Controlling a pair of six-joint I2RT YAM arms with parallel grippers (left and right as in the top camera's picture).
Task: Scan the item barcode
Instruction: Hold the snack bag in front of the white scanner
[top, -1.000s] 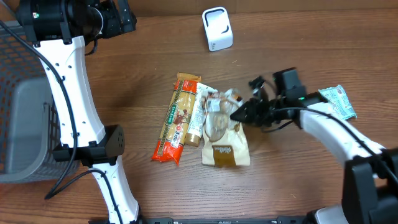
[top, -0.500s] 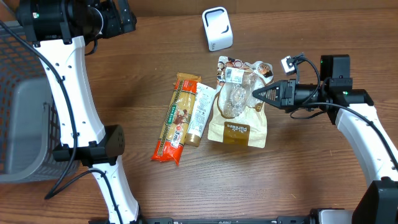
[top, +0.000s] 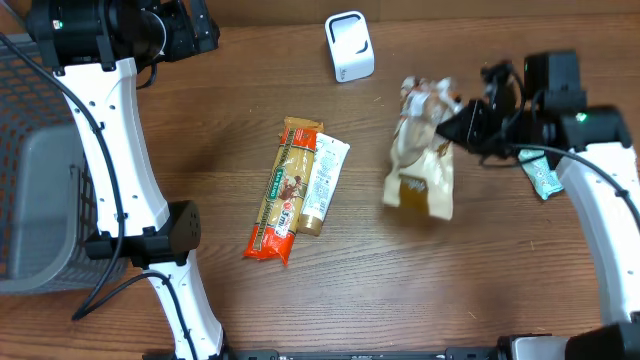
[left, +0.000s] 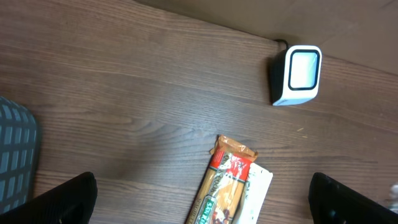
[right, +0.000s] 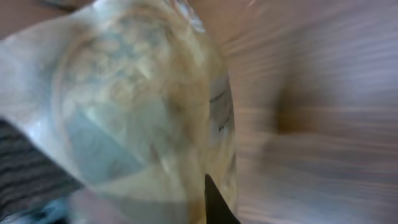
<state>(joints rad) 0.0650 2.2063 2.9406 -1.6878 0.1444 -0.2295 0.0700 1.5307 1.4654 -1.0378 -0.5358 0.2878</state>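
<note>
Scanner (left: 297, 74) top R; snack bar (left: 222, 186) below.

Even light, soft shadows, snack bag (right: 143, 106) motion-blurred

Open tabletop (top: 360, 110) fronts scanner (top: 349, 46).

Overhead straight down; left wrist high, shares scanner (left: 297, 76); right wrist close.
</note>
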